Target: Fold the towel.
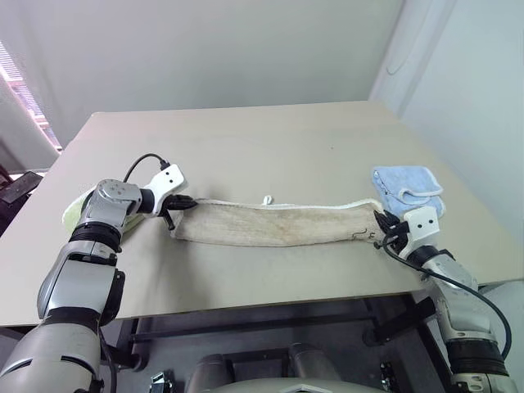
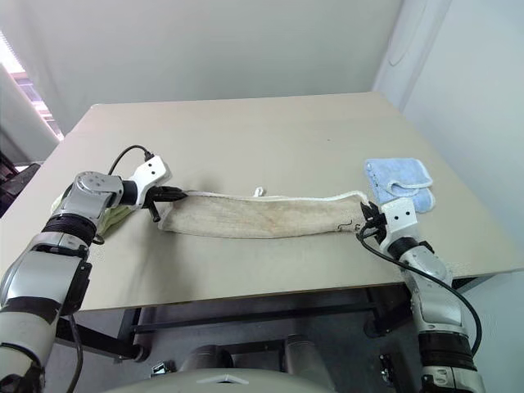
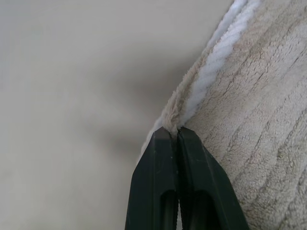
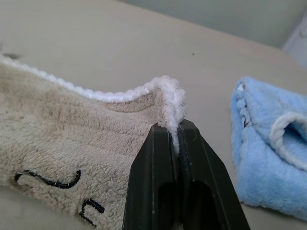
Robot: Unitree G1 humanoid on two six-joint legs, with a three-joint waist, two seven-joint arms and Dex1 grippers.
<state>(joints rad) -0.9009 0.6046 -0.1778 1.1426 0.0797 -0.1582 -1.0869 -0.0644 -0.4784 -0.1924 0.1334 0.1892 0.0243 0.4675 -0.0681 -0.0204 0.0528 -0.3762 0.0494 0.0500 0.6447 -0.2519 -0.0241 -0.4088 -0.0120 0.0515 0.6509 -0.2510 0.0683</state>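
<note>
The beige towel [image 1: 274, 223] lies stretched in a long band across the front of the table, folded lengthwise, its white corded edge along the far side and a small white loop [image 1: 267, 199] at mid-length. My left gripper [image 1: 182, 203] is shut on the towel's left end; the wrist view shows its fingers [image 3: 158, 182] pinching the corded edge [image 3: 211, 64]. At the other end my right gripper [image 1: 383, 223] is shut on the corner, the white cord [image 4: 173, 103] caught between its fingers [image 4: 153, 182], beside a dark printed mark [image 4: 53, 181].
A folded light-blue towel [image 1: 407, 188] lies just beyond my right gripper, near the table's right edge. A pale green towel [image 1: 82, 209] sits behind my left forearm. The table's front edge [image 1: 246, 303] runs close below the stretched towel.
</note>
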